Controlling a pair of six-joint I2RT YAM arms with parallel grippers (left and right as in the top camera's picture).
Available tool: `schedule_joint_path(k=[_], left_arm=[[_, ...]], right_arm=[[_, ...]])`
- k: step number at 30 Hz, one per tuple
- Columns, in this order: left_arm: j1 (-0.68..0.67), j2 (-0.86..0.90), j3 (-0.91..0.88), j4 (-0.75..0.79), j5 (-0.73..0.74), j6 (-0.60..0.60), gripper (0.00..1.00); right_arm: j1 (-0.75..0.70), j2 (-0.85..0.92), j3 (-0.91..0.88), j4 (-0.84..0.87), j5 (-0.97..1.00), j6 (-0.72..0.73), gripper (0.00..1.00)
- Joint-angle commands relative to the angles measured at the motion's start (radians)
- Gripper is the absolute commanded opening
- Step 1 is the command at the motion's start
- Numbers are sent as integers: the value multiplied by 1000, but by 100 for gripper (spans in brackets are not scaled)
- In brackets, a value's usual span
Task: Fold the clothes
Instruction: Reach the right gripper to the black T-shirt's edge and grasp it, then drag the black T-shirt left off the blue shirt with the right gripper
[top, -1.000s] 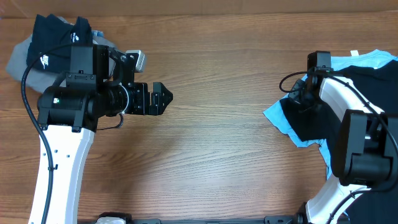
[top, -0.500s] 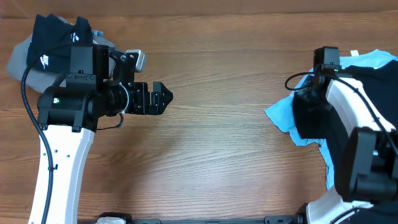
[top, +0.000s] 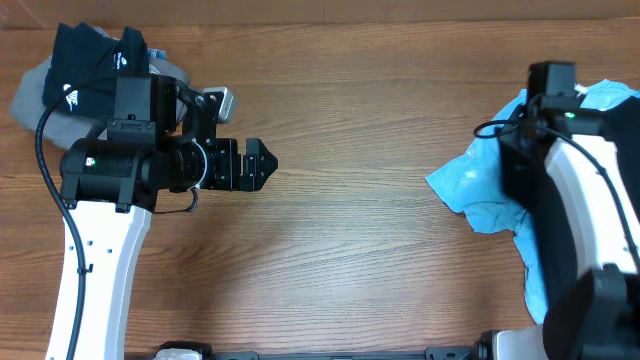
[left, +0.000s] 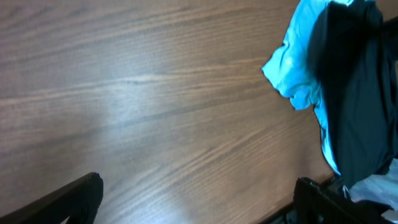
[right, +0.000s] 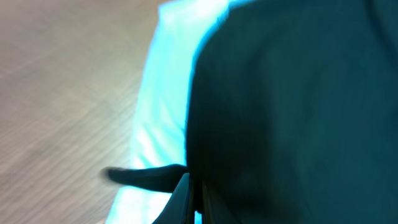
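**Right gripper closed on the black T-shirt**

The right gripper (right: 190, 194), its jaws pressed together, pinches a fold of the black T-shirt (right: 298, 93). The shirt lies bunched on a light-blue garment (top: 470, 190) at the right side of the table (top: 360, 250). The left gripper (top: 262, 165), jaws spread wide and holding nothing, hovers over bare wood left of centre, well apart from both garments.
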Motion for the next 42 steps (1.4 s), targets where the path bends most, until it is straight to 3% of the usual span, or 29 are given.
schedule_joint_path(k=[1,9,16,20,23,24,29,33,42], left_arm=[[6,3,55,-21,19,-3,100],[6,3,295,-116,-1,-3,100],[6,3,613,-233,-137,-3,100],[6,1,782,-295,-258,-3,100],[6,-3,876,-322,-326,-3,100],[6,-5,895,-324,-334,-2,100],[6,-3,909,-334,-303,2,100],[-23,68,885,-353,-195,50,100],[-271,458,856,-302,-173,179,100]], right_arm=[[5,-142,187,-33,-126,-101,4],[151,-277,438,-157,-430,-212,4],[604,-319,449,-215,-469,-207,5],[892,-301,448,-259,-418,-207,19],[1030,-301,449,-280,-259,-201,52],[1057,-306,449,-284,-193,-180,58],[1070,-357,449,-280,111,-29,69],[1051,-430,451,-253,259,58,70],[1045,-555,451,-251,383,147,70]])
